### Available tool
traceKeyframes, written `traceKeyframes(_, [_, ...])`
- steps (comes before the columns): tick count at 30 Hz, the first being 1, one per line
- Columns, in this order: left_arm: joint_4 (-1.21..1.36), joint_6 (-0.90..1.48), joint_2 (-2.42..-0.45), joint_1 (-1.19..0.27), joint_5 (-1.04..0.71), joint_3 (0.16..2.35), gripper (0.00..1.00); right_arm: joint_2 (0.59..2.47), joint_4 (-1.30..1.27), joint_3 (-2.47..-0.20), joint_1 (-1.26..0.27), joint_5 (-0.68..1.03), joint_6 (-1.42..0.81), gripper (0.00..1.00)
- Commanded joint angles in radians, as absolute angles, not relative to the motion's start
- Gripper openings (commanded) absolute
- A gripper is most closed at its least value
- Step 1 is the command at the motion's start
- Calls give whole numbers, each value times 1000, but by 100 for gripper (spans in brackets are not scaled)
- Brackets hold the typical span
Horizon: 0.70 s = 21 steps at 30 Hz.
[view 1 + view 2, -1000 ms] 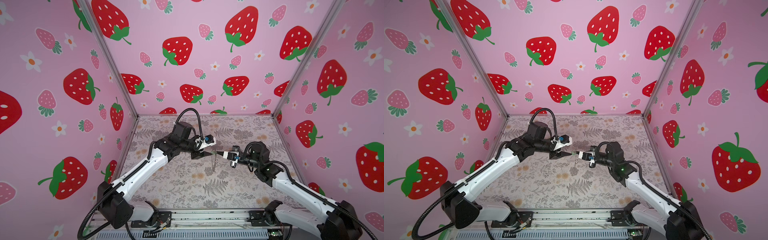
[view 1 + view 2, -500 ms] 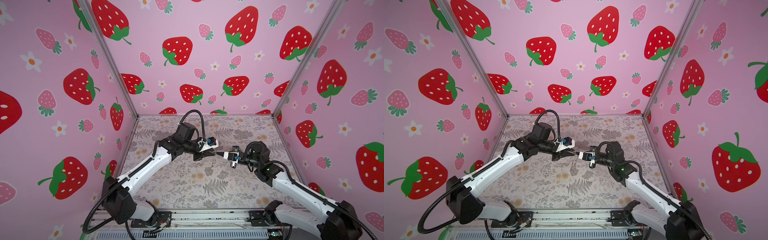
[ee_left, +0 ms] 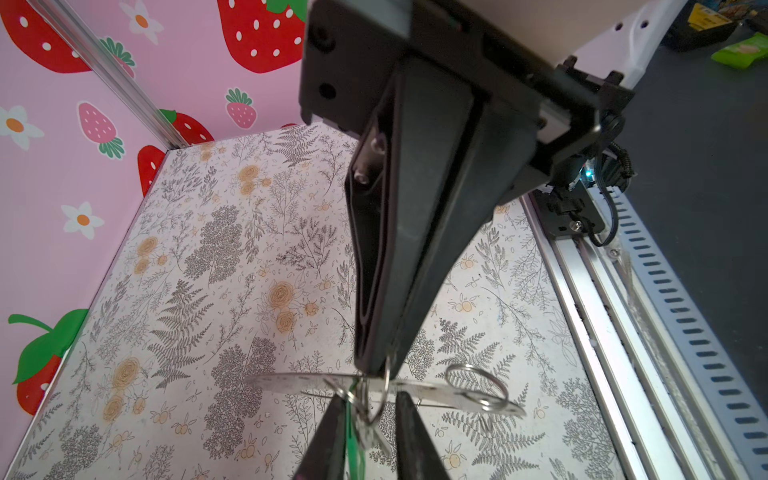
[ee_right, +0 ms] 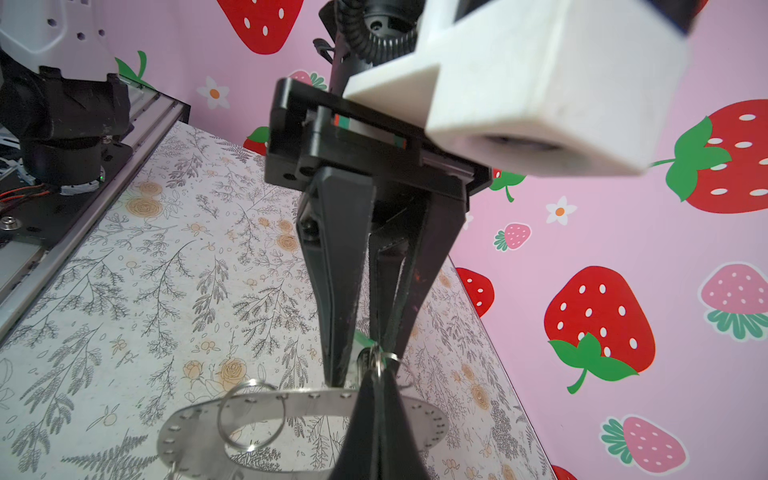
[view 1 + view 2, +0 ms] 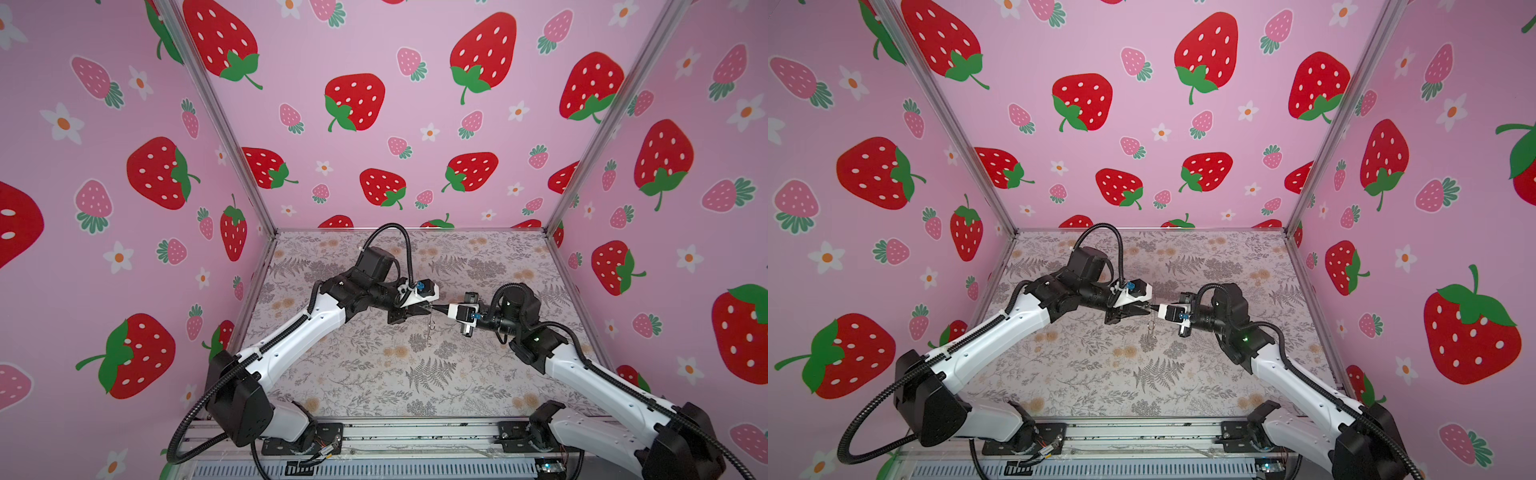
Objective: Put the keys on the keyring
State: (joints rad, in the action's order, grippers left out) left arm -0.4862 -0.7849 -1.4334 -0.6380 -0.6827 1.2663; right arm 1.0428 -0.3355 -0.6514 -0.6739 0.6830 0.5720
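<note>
Left fingers (image 3: 415, 440): part-way apart and held slanting downward in the air, tips aimed at the tips of the other arm. A green tag lies in the gap, close against one finger. Whether it is pinched cannot be told.
Right fingers (image 4: 361, 436): pressed together to a single point and closed on the rim of the keyring. Whether they nip the flat rim itself or the small wire loop sitting there cannot be told.
Meeting point: in both top views the two sets of tips almost touch, in mid-air over the middle of the surface (image 5: 374, 374).
Keys (image 3: 355, 446): a bright-green plastic tag, seen edge-on between the left fingers, with a small metal key just beside it. Its end reaches up to the tip of the right fingers, right at the keyring's rim. Whether it is threaded onto anything there is too crowded to tell.
Keyring (image 4: 187, 436): a flat, thin metal ring with a wide open centre and small holes round its rim. It is clear of the surface and hangs down from the right fingers' tip. In both top views it shows only as a thin edge-on sliver.
Wire loops (image 3: 473, 366): one round loop hangs through the rim away from the grip, and another sits right at the grip.
Surface: a floral and fern print.
</note>
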Motion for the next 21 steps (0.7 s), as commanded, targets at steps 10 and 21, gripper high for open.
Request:
traceKeyframes(10, [-506,-808,-1439,-646,-655,1251,9,1014,-368,-675,-672,712,563,0])
traceKeyframes(21, [-505,-797,-1446,-653,-640,1255,0,992,-488,-633,-672,627,502,0])
